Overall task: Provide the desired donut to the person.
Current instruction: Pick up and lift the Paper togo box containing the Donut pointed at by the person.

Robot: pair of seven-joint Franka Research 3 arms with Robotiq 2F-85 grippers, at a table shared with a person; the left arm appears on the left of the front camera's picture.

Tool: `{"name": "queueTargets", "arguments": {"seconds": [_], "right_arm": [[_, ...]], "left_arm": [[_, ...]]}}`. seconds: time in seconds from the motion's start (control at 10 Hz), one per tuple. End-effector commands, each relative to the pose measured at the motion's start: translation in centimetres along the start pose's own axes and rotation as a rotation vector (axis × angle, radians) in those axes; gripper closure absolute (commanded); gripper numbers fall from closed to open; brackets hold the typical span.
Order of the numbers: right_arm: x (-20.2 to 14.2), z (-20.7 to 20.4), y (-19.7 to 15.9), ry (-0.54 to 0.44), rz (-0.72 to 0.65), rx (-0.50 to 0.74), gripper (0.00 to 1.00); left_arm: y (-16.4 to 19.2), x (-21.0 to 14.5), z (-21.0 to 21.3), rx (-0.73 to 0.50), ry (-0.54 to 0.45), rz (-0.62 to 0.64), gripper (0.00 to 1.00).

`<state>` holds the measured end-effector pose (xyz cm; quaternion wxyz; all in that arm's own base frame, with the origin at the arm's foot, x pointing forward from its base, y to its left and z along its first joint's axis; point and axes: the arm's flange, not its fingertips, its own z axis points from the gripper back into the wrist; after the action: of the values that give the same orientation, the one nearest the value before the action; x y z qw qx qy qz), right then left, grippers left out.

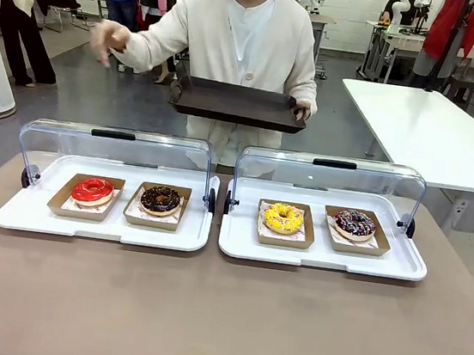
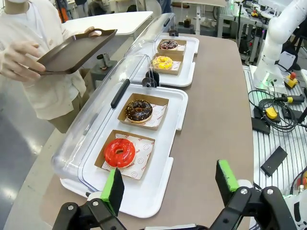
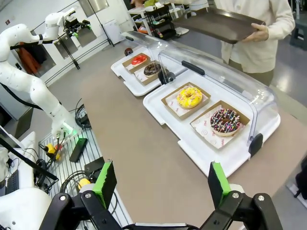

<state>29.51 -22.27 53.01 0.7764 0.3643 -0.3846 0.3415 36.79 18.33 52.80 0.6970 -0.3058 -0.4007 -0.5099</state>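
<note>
A brown bench (image 1: 219, 323) fills the lower frame, with a workshop floor and other tables behind it. On the bench sit two white display trays with clear lids tipped open. The left-of-frame tray (image 1: 9, 217) holds a red glazed donut (image 1: 93, 190) and a chocolate-iced donut (image 1: 161, 199). The right-of-frame tray (image 1: 412, 268) holds a yellow sprinkled donut (image 1: 284, 218) and a dark donut with coloured sprinkles (image 1: 354, 223). Each donut lies in a cardboard dish.

The person (image 1: 245, 40), at top centre, holds a dark brown serving tray (image 1: 237, 104) in one hand. The other hand (image 1: 107, 40) stretches toward the upper left.

The left gripper (image 2: 170, 184) and right gripper (image 3: 161, 182) hover above the bench, jaws spread and empty.
</note>
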Motion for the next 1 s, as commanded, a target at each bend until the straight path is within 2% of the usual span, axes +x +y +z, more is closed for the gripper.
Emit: {"name": "queueTargets", "arguments": {"seconds": [0.0,0.9], "right_arm": [[0.09,0.05,-0.07,-0.014,0.01,0.008,0.0],[0.09,0.05,-0.07,-0.014,0.01,0.008,0.0]], "left_arm": [[-0.02,-0.02,0.14,-0.005,-0.005,-0.007,0.0],[0.0,-0.01,0.01,0.0,0.0,0.0,0.0]]}}
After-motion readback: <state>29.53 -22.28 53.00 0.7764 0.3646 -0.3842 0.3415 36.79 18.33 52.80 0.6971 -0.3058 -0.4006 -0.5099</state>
